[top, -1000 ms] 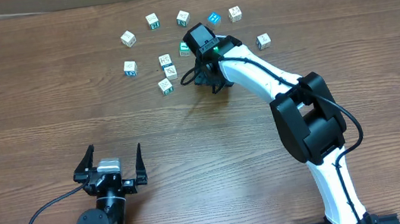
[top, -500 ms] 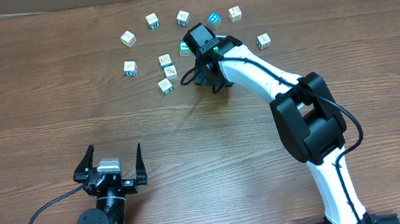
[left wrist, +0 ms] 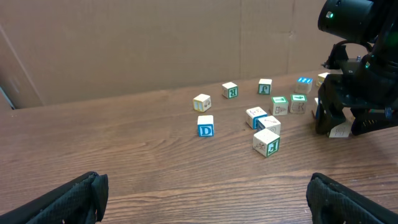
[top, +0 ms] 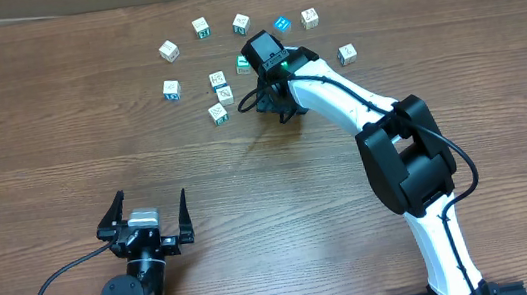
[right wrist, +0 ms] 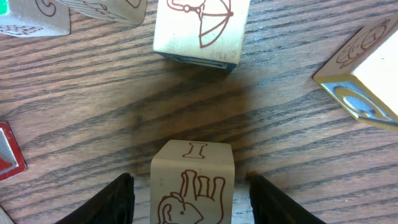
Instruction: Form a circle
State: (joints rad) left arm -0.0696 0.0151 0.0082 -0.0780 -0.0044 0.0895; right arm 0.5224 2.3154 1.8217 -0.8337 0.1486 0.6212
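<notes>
Several small whitish letter cubes lie scattered at the far middle of the table, among them one (top: 168, 50) at the left, one (top: 346, 54) at the right and a cluster (top: 225, 94) in the middle; they make a loose arc, not a circle. My right gripper (top: 274, 106) is down on the table beside that cluster. Its jaws stand open round a cube with a brown animal drawing (right wrist: 191, 168), with a narrow gap on each side. My left gripper (top: 147, 210) rests wide open near the front edge, nothing between its fingers (left wrist: 74, 196).
A whitish cube with a bright-blue top (top: 281, 24) sits in the far row and a green-faced cube (top: 243, 64) lies just left of the right wrist. An umbrella cube (right wrist: 200, 28) lies just ahead of the right jaws. A cardboard wall (left wrist: 155, 43) closes the table's far side.
</notes>
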